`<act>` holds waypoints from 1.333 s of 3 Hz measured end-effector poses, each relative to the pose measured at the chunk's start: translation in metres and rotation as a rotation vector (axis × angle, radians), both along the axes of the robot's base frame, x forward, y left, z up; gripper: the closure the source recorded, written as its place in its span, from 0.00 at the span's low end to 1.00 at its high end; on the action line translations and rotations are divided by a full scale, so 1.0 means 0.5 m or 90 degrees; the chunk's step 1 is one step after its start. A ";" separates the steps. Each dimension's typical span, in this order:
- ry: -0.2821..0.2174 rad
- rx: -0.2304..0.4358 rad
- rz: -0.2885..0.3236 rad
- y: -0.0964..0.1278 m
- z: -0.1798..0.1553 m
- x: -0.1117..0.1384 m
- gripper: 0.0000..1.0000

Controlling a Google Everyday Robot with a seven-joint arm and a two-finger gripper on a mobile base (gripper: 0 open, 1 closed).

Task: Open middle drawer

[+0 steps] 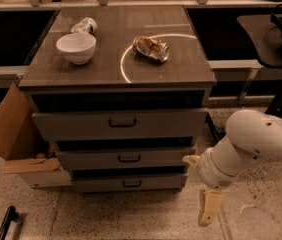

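Note:
The grey cabinet has three stacked drawers, all closed. The middle drawer (pixel 126 160) has a mid-height flat front with a small dark bar handle (pixel 129 158). It sits below the tall top drawer (pixel 121 125) and above the thin bottom drawer (pixel 131 183). My gripper (pixel 207 207) hangs low at the end of the white arm (pixel 251 144). It is to the right of the cabinet's lower right corner, near the floor. It touches no drawer and holds nothing that I can see.
On the cabinet top (pixel 96 64) stand a white bowl (pixel 76 47), a crushed can (pixel 151 48) and a tipped cup (pixel 84 25). An open cardboard box (pixel 16 134) leans at the cabinet's left. A dark chair (pixel 281 44) stands at the right. A black object (pixel 6 223) lies on the floor.

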State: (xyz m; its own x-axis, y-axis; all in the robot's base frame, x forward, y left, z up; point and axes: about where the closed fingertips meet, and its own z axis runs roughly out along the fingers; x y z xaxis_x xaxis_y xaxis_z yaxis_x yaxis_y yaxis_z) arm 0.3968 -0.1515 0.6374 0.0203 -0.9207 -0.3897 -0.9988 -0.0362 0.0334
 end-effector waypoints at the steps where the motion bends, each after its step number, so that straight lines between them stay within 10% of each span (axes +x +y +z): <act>1: -0.002 0.012 -0.010 0.001 -0.028 0.012 0.00; 3: -0.070 -0.045 0.003 0.038 -0.235 0.195 0.00; 4: -0.064 -0.055 0.007 0.036 -0.256 0.199 0.00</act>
State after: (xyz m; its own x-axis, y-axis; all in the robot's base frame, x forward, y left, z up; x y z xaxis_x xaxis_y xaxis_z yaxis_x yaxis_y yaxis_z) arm 0.4962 -0.1334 0.5091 0.0661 -0.9504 -0.3039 -0.9968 -0.0490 -0.0637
